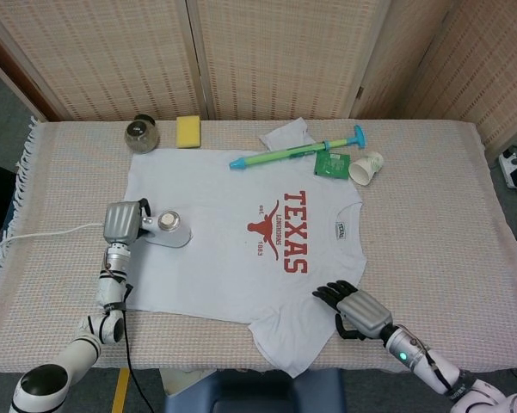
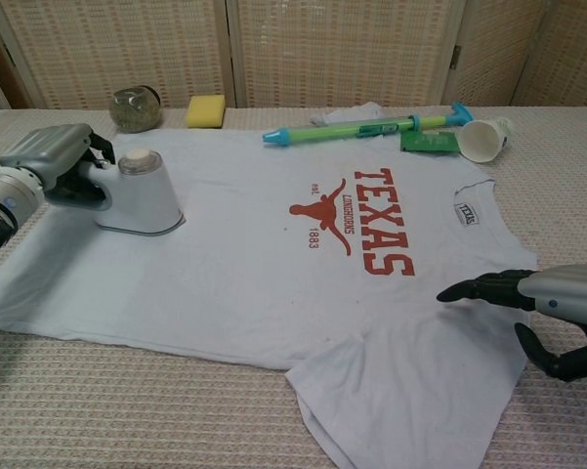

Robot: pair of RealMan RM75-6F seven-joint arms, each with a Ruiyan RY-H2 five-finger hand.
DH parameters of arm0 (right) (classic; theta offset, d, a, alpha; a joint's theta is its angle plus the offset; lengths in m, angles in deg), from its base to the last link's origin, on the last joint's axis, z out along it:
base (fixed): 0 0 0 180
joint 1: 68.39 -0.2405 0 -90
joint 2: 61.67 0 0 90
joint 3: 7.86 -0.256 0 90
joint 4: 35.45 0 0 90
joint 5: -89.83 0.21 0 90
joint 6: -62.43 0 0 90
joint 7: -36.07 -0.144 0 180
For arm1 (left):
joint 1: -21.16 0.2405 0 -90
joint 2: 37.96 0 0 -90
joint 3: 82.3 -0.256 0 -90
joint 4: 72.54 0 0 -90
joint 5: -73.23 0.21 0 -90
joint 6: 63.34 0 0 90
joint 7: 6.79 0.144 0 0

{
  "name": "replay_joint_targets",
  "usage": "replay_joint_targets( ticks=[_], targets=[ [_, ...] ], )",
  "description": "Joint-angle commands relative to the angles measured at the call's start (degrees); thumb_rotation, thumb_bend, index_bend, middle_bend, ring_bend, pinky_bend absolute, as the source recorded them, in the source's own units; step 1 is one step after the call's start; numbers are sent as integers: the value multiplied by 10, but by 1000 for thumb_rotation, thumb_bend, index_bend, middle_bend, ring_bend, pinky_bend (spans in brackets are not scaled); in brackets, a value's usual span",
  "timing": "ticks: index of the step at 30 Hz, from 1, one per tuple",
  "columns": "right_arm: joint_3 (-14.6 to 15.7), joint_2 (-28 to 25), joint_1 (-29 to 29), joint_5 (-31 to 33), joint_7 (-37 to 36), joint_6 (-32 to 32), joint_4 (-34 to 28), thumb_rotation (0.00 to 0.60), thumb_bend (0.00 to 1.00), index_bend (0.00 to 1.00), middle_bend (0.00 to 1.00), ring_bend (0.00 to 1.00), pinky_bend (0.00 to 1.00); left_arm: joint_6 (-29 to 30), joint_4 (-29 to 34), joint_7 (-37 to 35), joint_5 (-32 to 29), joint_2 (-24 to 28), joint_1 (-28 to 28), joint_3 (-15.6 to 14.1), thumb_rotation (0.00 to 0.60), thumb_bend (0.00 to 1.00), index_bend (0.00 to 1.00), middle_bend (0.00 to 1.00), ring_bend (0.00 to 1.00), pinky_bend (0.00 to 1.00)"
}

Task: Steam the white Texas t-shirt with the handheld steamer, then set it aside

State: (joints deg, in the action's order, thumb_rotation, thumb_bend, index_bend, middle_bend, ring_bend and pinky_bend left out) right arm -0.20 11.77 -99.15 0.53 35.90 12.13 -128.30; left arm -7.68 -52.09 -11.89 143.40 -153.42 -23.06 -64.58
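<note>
Right hand (image 2: 552, 318): dark fingers spread, empty, resting at the near sleeve of the white cotton t-shirt with red TEXAS print (image 1: 232, 249), which lies flat on the woven beige tablecloth (image 1: 430, 232). Left hand (image 2: 49, 161) grips the white handheld steamer (image 2: 137, 191), head down on the shirt's left side.

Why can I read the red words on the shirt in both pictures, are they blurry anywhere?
No: in the head view the red TEXAS print on the t-shirt is small but sharp; in the chest view it is bigger and crisp. Lighting is soft and even in both, with only a faint shadow under the steamer and no glare.
</note>
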Motion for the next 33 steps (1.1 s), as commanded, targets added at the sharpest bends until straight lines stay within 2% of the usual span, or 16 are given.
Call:
replay_joint_targets(
  ticks=[1, 6, 13, 16, 20, 33],
  targets=[
    [-1, 2, -1, 0, 1, 2, 0, 327, 889, 0, 46, 0, 0, -8, -23, -16, -8, 4, 16, 2, 600, 455, 960, 1000, 883, 766],
    [-2, 4, -3, 1, 3, 5, 0, 327, 888, 0, 46, 0, 0, -13, -44, -38, -17, 18, 38, 6, 600, 454, 959, 1000, 882, 766],
    [-2, 5, -6, -1, 2, 8, 1, 328, 888, 0, 46, 0, 0, 10, -48, -61, 2, 40, 73, -14, 600, 453, 959, 1000, 881, 766],
    [-2, 3, -5, -1, 4, 7, -2, 327, 889, 0, 46, 0, 0, 9, -48, -71, -10, 51, 79, -3, 600, 453, 959, 1000, 881, 766],
    [-2, 0, -3, 0, 6, 4, -5, 328, 888, 0, 46, 0, 0, -2, -48, -79, -40, 68, 77, 27, 600, 453, 959, 1000, 881, 766],
    [-1, 2, -3, 2, 11, 5, -7, 326, 889, 0, 46, 0, 0, -46, -70, -41, -72, 80, 89, 48, 600, 450, 907, 987, 832, 766]
  ],
)
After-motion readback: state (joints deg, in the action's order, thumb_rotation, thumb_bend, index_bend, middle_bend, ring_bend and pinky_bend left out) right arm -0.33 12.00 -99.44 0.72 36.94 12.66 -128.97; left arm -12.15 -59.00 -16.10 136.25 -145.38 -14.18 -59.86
